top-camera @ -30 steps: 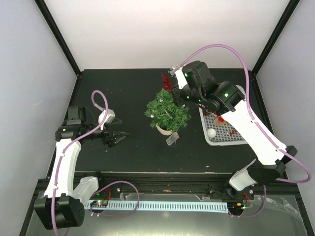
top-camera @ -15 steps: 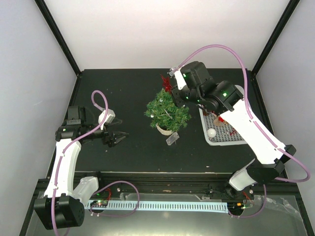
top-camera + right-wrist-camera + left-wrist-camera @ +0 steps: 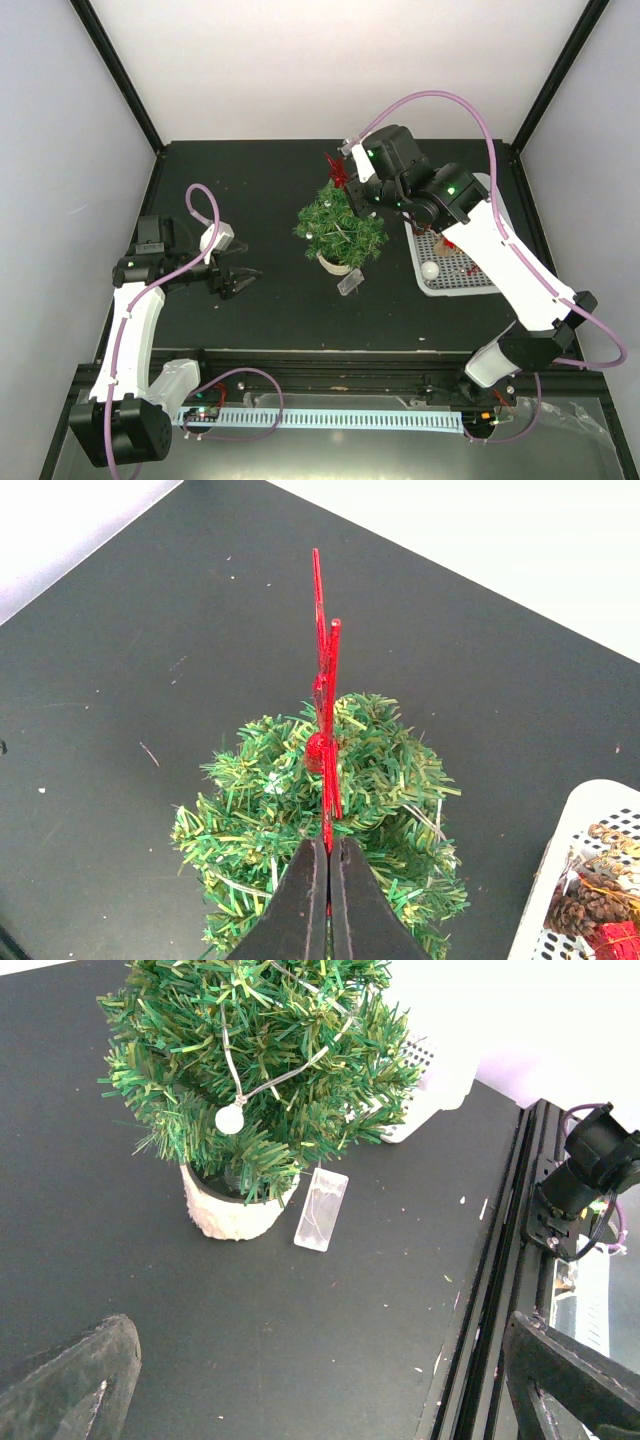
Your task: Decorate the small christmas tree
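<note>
White walls (image 3: 330, 70) box in the flat black table (image 3: 250, 190). The small christmas tree (image 3: 340, 225) stands mid-frame overhead, left of the white mesh basket (image 3: 462, 290). It looks light and tippy, needles soft; I'd steady it by its white pot (image 3: 228, 1215). My left gripper (image 3: 243, 282) idles spread wide at lower left; my right gripper (image 3: 328, 848) pinches a thin red ornament (image 3: 324, 680) over the crown.

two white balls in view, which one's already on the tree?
The white ball dangling from a silvery string among the branches of the small christmas tree, just above its pot. The other white ball lies in the basket.
</note>
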